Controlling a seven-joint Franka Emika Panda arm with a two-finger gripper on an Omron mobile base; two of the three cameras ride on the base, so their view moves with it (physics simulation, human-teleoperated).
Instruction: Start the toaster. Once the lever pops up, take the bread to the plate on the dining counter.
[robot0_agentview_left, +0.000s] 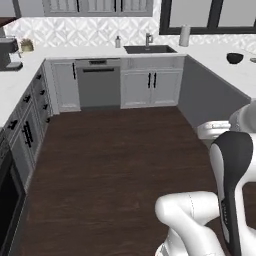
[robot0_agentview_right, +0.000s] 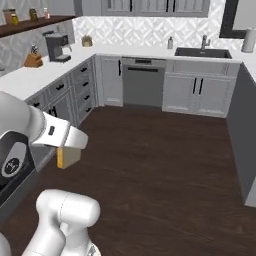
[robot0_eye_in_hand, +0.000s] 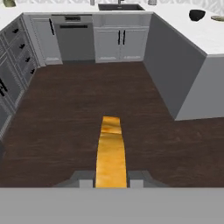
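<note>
Overhead, one dining counter (robot0_eye_in_hand: 199, 39) runs along the right of the hand view, white-topped on a grey base, carrying one dark bowl (robot0_eye_in_hand: 197, 15) and the edge of one plate (robot0_eye_in_hand: 217, 18) beside it. One dishwasher (robot0_agentview_right: 143, 82) and one sink (robot0_agentview_right: 202, 52) sit on the far wall; one coffee machine (robot0_agentview_right: 56, 46) shows at the left. One bread (robot0_eye_in_hand: 110, 151) slice is clamped in the closed gripper (robot0_eye_in_hand: 111, 179), above the dark floor (robot0_agentview_left: 115, 165). No writing is legible.
</note>
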